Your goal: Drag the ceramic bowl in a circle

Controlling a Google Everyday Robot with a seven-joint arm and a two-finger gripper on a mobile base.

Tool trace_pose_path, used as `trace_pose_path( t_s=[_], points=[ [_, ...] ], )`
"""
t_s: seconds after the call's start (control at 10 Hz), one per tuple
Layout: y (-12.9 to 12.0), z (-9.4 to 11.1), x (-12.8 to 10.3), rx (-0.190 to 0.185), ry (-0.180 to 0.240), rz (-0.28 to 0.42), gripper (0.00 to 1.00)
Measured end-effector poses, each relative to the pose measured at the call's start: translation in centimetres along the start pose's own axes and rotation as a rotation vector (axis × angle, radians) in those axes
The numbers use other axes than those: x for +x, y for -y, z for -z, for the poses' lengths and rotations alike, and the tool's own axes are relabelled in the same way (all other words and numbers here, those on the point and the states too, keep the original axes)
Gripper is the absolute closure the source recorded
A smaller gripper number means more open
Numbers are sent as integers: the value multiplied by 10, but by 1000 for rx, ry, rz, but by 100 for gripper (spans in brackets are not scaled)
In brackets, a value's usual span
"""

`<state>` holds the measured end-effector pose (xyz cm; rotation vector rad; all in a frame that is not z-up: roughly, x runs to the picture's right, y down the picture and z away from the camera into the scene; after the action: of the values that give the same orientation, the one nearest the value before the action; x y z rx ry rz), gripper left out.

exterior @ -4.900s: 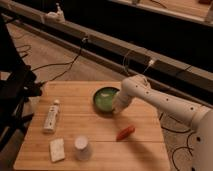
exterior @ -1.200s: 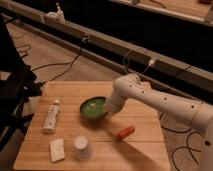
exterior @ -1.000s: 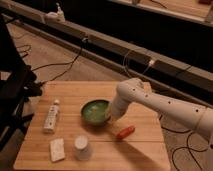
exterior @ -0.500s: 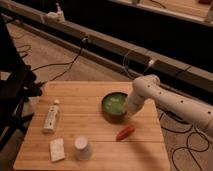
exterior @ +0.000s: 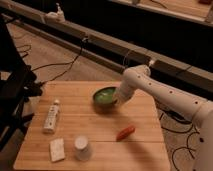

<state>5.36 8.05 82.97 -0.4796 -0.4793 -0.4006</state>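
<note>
The ceramic bowl (exterior: 104, 96), round and glossy green inside with a dark rim, is held above the wooden table (exterior: 70, 130) near its far middle. My white arm reaches in from the right. The gripper (exterior: 118, 98) is at the bowl's right rim, touching it. The bowl's right edge is partly hidden behind the gripper.
A white upturned cup (exterior: 82, 148) and a white block (exterior: 56, 149) stand near the front left. A white bottle (exterior: 51, 116) lies at the left. A red-orange item (exterior: 125, 132) lies right of centre. A dark chair stands at the left, cables lie on the floor behind.
The bowl and the gripper have moved from the right side of the table back toward the far middle, after going forward-left and then right.
</note>
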Motion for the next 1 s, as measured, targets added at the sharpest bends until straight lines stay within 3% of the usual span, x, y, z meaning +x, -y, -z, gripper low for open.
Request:
trace_pose_path(
  t_s=[0.2,0.3,0.5,0.7,0.8,1.0],
  points=[
    [-7,-2,-45,2,80,67,100],
    [-26,-6,-61,-18,127,75,100],
    [-62,-10,-71,-67,180,54,100],
    [-99,-14,-53,-119,186,-5,100],
    [-114,-13,-30,-137,161,-59,100],
    [-123,-5,21,-130,105,-158,100]
  ],
)
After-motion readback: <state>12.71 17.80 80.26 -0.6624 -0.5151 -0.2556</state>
